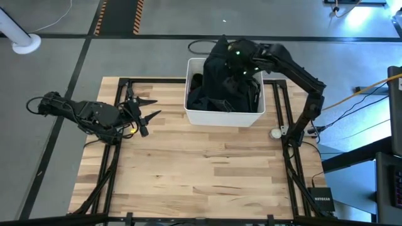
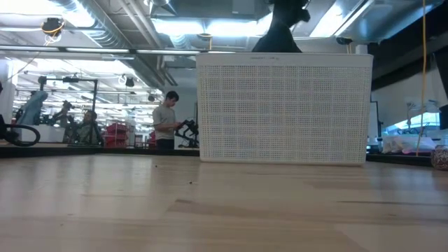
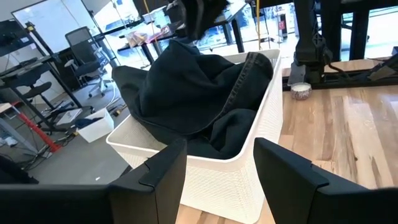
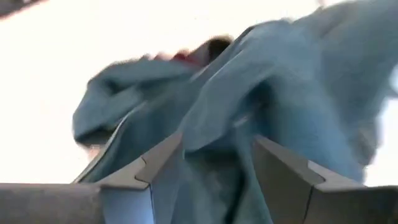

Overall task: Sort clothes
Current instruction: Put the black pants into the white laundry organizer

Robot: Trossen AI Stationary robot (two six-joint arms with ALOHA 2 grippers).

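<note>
A white perforated bin stands at the table's far middle with dark clothes in it. A black garment rises in a peak out of the bin, and its top shows above the bin's rim in the low view. My right gripper is above the bin and part open over that garment. My left gripper waits open over the table's left side, pointing toward the bin, with nothing between its fingers. How many layers of the black garment my right gripper pinches between its two fingers, if any, I cannot tell. The fingers come from above, slanting down over the bin. The garment lies heaped below them, its lower part resting in the bin on other dark cloth.
A small round jar sits on the table by the right arm's base. The wooden tabletop stretches from the bin to the near edge. In the room beyond the table, a person stands at a bench.
</note>
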